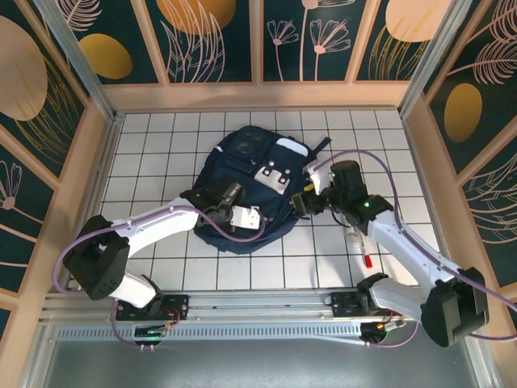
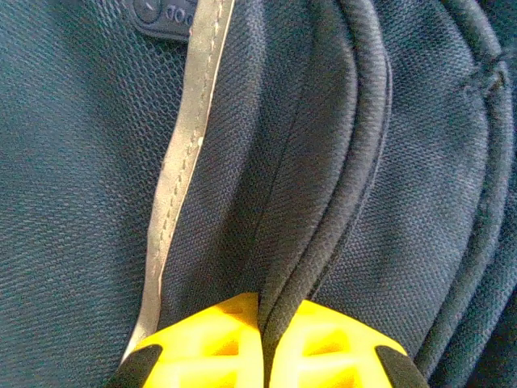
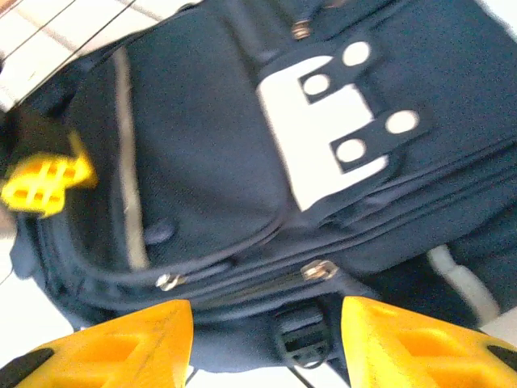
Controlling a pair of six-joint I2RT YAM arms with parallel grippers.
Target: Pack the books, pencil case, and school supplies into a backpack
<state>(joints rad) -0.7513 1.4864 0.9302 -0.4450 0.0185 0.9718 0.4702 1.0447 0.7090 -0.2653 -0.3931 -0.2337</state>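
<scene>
The backpack (image 1: 242, 153) lies flat mid-desk (image 1: 161, 145), its grey-white patch (image 1: 273, 175) facing up. On its 8 o'clock side I see my left pincer (image 1: 229, 196) squeezed tight on a piped fold of the navy fabric — the yellow fingertips (image 2: 218, 343) meet with the seam pinched between them. At the backpack's 3 o'clock edge my right pincer (image 1: 303, 200) hovers, jaws spread wide either side of a black buckle (image 3: 299, 339). A red pen (image 1: 366, 261) lies at the desk's 4 o'clock — well apart from the backpack.

Left arm (image 1: 153, 220) and right arm (image 1: 412, 250): white shells, black joint housings, 1 lilac cable (image 1: 355, 152) looping along each. Yellow latticed fingers (image 3: 121, 347), black-edged, at 6 o'clock in both wrist views.
</scene>
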